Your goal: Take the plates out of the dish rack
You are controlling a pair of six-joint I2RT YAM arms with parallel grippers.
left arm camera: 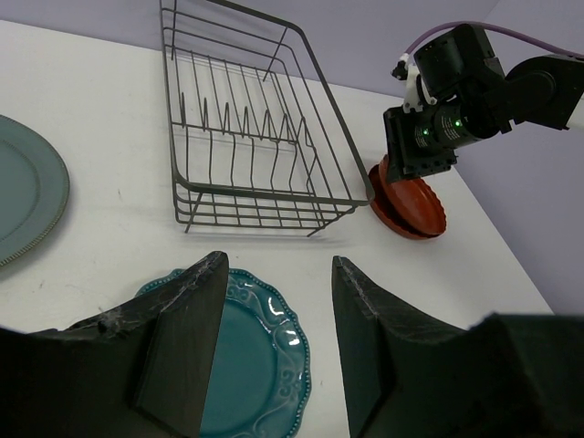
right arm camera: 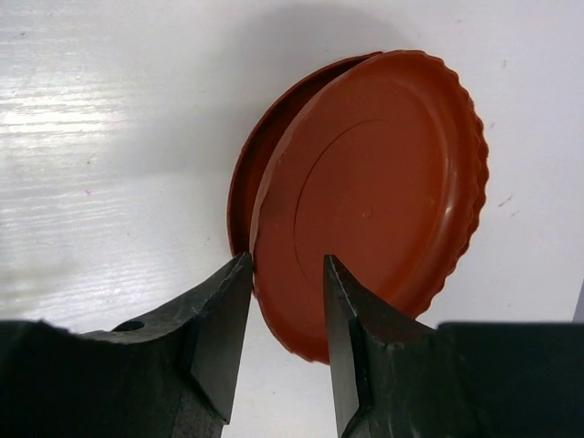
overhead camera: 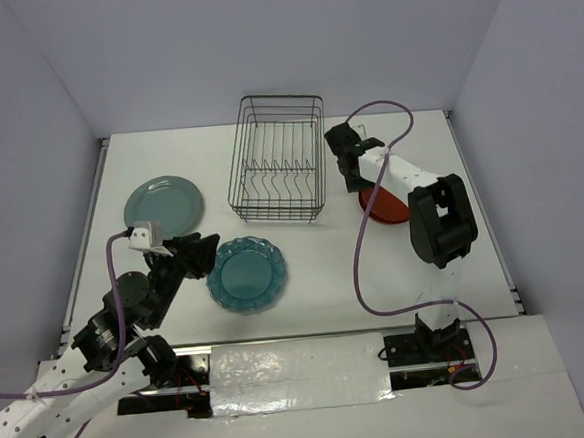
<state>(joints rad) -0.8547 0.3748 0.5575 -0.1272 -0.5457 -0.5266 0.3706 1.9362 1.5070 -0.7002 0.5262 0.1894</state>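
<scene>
The dish rack (overhead camera: 280, 158) stands empty at the back middle; it also shows in the left wrist view (left arm camera: 246, 137). The pale grey-teal plate (overhead camera: 164, 203) lies flat at the left. The teal-blue scalloped plate (overhead camera: 247, 273) lies flat in front of the rack. My left gripper (overhead camera: 206, 250) is open and empty high above the table. The two orange-red plates (overhead camera: 383, 207) sit stacked right of the rack. The upper one (right arm camera: 374, 192) leans tilted on the lower one (right arm camera: 239, 196). My right gripper (right arm camera: 287, 260) is open, its jaws either side of the upper plate's near rim.
White tabletop with grey walls on three sides. A purple cable (overhead camera: 360, 254) loops from the right arm over the table in front of the red plates. The right arm's body (overhead camera: 440, 219) stands just right of those plates.
</scene>
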